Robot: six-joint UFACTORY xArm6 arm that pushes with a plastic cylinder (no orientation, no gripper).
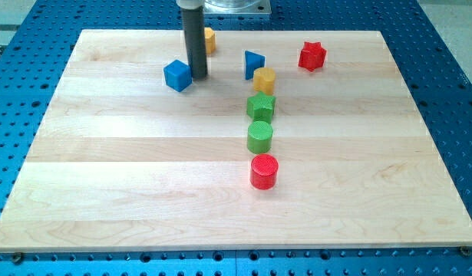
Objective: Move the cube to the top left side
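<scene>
At the view's left, in the upper part of the wooden board (128, 176), sits the blue cube (177, 75), the block named in the task; it lies left of the board's middle line and a little below the top edge, not in the corner. Just beside it on the view's right stands the dark rod, and my tip (199, 77) rests on the board right by the cube's right face, so close that I cannot tell whether the two touch. The arm carries no claw, only this rod, so there is nothing to open, close or hold. Behind the rod, nearer the view's top, an orange block (209, 40) shows partly, its shape hidden by the rod. Farther right comes a blue triangular block (253, 63), and just below and right of it a yellow heart-shaped block. Under the yellow one a column runs toward the view's bottom: a green block with a lobed outline (261, 106), then a green cylinder (259, 136) close beneath it, then a red cylinder (264, 171) set a little apart. Farthest right, near the top edge, lies a red star-shaped block (312, 56), well apart from the rest. The board lies on a blue perforated table (443, 69).
</scene>
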